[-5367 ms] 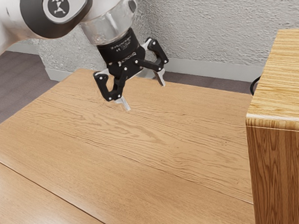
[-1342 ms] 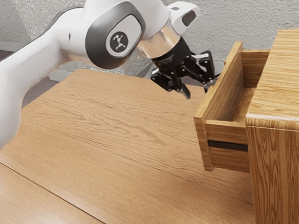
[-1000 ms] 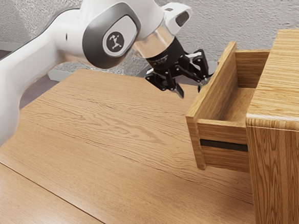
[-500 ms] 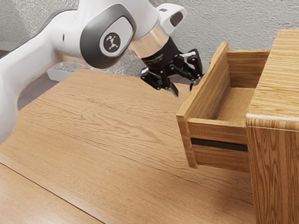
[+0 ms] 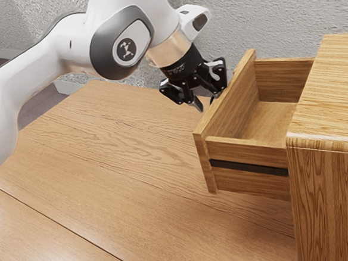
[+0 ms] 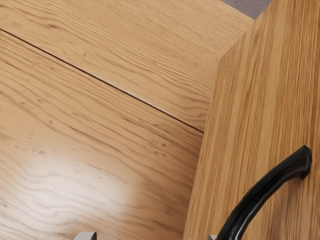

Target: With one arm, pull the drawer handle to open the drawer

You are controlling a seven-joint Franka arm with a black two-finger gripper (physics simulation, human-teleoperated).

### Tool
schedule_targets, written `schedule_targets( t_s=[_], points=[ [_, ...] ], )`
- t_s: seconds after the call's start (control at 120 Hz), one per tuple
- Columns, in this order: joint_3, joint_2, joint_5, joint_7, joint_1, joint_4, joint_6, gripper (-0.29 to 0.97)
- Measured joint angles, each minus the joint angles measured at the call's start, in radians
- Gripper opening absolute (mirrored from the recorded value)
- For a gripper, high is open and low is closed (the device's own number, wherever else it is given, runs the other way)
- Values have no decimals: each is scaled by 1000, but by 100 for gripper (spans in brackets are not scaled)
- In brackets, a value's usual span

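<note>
Exterior view: the drawer (image 5: 246,131) stands well out of its cabinet (image 5: 336,179) above the surface (image 5: 117,170), gripper (image 5: 205,99) fingers (image 6: 86,235) spread wide beside the black handle (image 6: 265,192), leaving seemingly little to pull.

Soft, even light, pale sheen on the table (image 6: 70,192).

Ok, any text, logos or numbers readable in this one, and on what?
No readable words or numbers.
On the arm: a round emblem, a white figure, no letters.
On the tool: faint pale print on its black base, too small to read.
</note>
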Motion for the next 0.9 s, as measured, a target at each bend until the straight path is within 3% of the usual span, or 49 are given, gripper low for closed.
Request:
schedule_targets(
  t_s=[0.392,0.9],
  points=[
    [6,-19,-2,6,28,-29,3,41],
    [8,-41,4,0,48,-55,-1,41]
  ],
)
